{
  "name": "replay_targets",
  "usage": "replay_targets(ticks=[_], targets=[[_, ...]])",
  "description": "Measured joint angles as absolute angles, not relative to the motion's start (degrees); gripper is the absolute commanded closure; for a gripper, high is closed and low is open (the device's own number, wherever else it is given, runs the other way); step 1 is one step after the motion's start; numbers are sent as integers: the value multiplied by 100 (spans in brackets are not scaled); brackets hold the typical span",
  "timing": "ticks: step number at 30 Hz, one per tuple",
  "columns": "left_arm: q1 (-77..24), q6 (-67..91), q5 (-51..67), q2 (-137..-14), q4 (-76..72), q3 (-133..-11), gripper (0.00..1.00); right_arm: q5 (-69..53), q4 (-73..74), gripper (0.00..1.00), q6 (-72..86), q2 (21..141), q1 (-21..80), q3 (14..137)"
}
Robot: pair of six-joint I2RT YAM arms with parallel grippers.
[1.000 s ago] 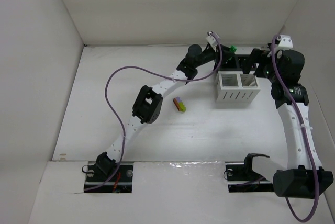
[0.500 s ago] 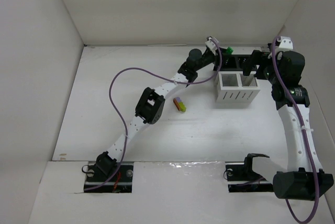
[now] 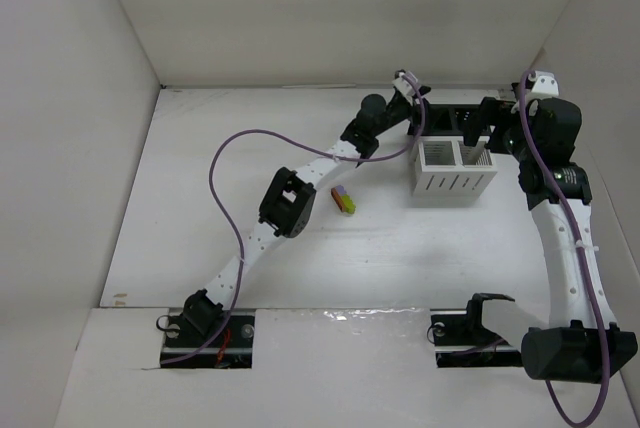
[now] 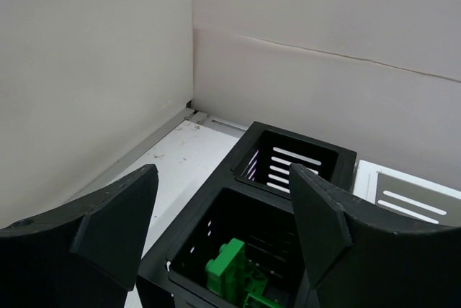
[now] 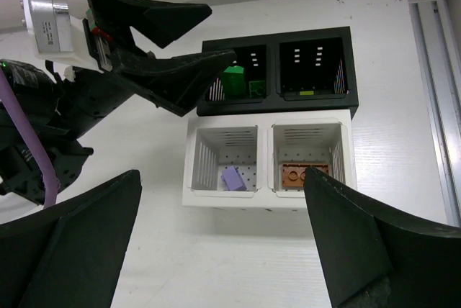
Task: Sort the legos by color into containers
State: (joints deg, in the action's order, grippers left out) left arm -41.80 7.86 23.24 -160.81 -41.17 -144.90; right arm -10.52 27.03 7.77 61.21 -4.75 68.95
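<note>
Black slotted plastic two-compartment bin sits upper centre of the right wrist view, touching the white slotted two-compartment bin just below it. Green lego bricks lie in the black bin's left compartment, and a lime piece lies in its right one. Purple brick is in the white bin's left compartment, orange brick in its right. Left gripper hangs over the green compartment with jaws apart and nothing between them. Right gripper hovers above the white bin, jaws wide, holding nothing. Short multicoloured lego stack lies on the white table at centre of the top view, left of the bins and well apart from them.
</note>
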Motion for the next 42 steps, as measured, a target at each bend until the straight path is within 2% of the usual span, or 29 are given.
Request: replay_targets(ticks=[4, 10, 13, 17, 22, 27, 31, 34, 42], targets=[[-4195, 609, 2263, -15992, -4228, -14313, 31, -1125, 2648, 1, 779, 6108, -475, 6812], [-4058, 543, 1962, -15054, -3804, -13397, 40, -1444, 2375, 3, 760, 5977, -475, 6436], [-3754, 593, 1920, -14169, -3514, -12696, 40, -1922, 2178, 6, 609, 5970, -464, 6237], [-2742, 423, 1732, -12208, -3146, -11306, 41, -2556, 2058, 7, 242, 6176, -99, 6173], [-1564, 34, 1269, -10169, -2571, -9985, 37, -2921, 1815, 10, -298, 7017, 1155, 6178], [-1037, 64, 1278, -8698, -2152, -8641, 36, -3590, 2088, 10, -1350, 8235, 2093, 6593], [-692, 78, 1249, -8053, -1841, -7592, 35, -3885, 2547, 8, -2084, 9070, 2274, 7166], [-556, 36, 1173, -7701, -1553, -6875, 33, -3830, 2650, 7, -2368, 9218, 2377, 7098], [-552, 165, 1017, -7330, -1304, -6243, 33, -3487, 2689, 6, -1861, 9668, 3120, 7236]])
